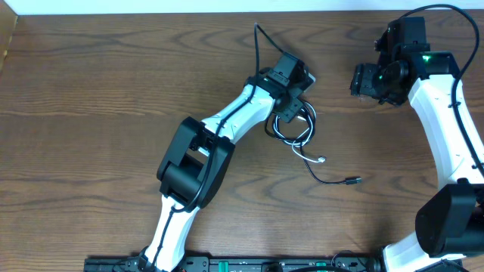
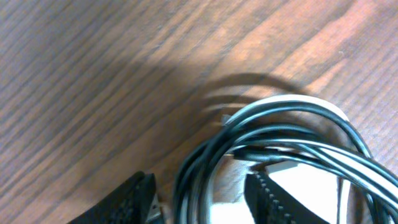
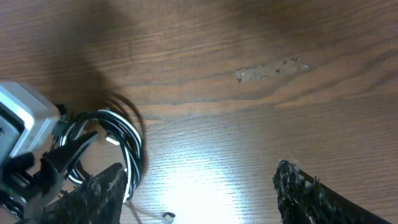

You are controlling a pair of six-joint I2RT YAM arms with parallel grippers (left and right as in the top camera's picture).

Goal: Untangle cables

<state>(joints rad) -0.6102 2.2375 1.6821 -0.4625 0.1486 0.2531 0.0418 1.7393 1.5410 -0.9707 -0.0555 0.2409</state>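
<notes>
On a wood-grain table [image 1: 91,91], the coiled cables [image 1: 293,130] are straddled by the L gripper [image 2: 202,193], fingers apart, arm outstretched; the R gripper [image 3: 199,186] is held wide open, well apart.

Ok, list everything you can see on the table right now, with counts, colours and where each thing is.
black cable: 1, black, coiled mid-table with the white one, tail running lower right
white cable: 1, white, same bundle, short tail toward lower right
scuff: 1, pale, on the wood ahead of the right gripper
table: 1, brown wood, under everything
left gripper: 1, black fingers, open, straddling cable strands
right gripper: 1, black fingers, open, empty, right of the bundle
</notes>
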